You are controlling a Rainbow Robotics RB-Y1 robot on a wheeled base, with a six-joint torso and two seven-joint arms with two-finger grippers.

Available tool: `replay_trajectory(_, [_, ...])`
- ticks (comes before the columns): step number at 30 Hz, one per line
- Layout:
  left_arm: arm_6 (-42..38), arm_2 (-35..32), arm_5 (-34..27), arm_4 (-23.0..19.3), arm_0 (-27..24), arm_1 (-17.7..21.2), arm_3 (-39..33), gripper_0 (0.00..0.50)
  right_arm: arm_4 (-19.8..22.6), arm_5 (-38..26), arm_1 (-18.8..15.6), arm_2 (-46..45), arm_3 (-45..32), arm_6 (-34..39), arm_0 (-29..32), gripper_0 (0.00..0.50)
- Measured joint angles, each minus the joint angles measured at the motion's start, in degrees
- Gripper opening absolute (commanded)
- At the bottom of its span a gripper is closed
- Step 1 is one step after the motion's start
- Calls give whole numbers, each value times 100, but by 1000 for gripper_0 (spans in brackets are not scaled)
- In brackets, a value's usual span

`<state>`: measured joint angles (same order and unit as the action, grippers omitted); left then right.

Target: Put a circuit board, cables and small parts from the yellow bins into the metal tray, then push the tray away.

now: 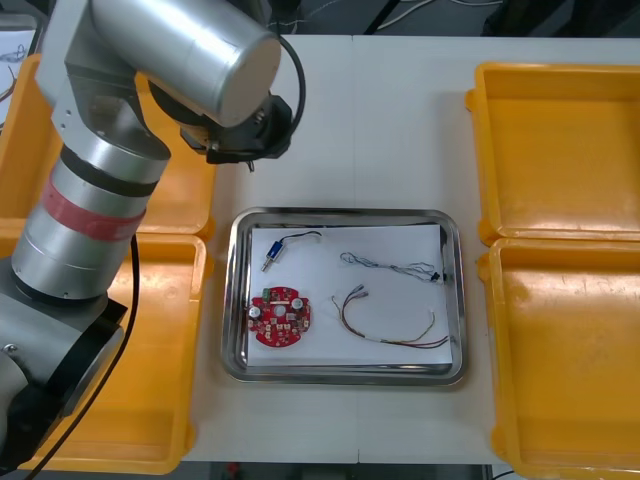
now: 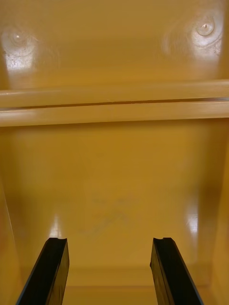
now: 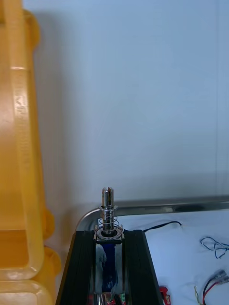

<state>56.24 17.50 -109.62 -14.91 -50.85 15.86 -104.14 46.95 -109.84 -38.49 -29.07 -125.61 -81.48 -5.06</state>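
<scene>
My left gripper point(image 3: 109, 233) is shut on a small metal part point(image 3: 108, 209) with a spring and a pin. It hangs just beyond the far left corner of the metal tray point(image 3: 181, 206). In the front view the left gripper point(image 1: 240, 150) is above the table, beside the far left bin. The tray point(image 1: 345, 216), white inside, holds a round red circuit board point(image 1: 281, 317), another small metal part point(image 1: 272, 254) with a black lead, a blue and white cable point(image 1: 392, 265) and a red and yellow cable point(image 1: 390, 325). My right gripper point(image 2: 109, 267) stands open over a bare yellow bin floor point(image 2: 114, 167).
Two yellow bins point(image 1: 160, 350) lie under my left arm on the left. Two bare ones point(image 1: 560, 150) stand on the right. An orange bin wall point(image 3: 19, 143) runs beside the left fingers. Bare table lies beyond the tray's far edge.
</scene>
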Motion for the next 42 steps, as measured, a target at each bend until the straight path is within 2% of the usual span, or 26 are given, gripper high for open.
replay_trajectory(6, [-308,707,0,-34,96,-50,-14,0,0,0,0,0,-71,5,26,500])
replay_trajectory(14, [-1830,1343,0,35,634,-52,-21,0,-54,0,1,4,-175,11,27,500])
replay_trajectory(20, [-1855,1681,31,124,854,-52,-21,0,-81,0,1,8,-196,11,28,500])
replay_trajectory(32, [-1855,1978,657,303,1059,-52,-2,0,-81,0,1,10,-200,12,29,500])
replay_trajectory(42, [-1855,2270,1397,506,1059,-52,558,0,-80,0,1,10,-204,14,29,500])
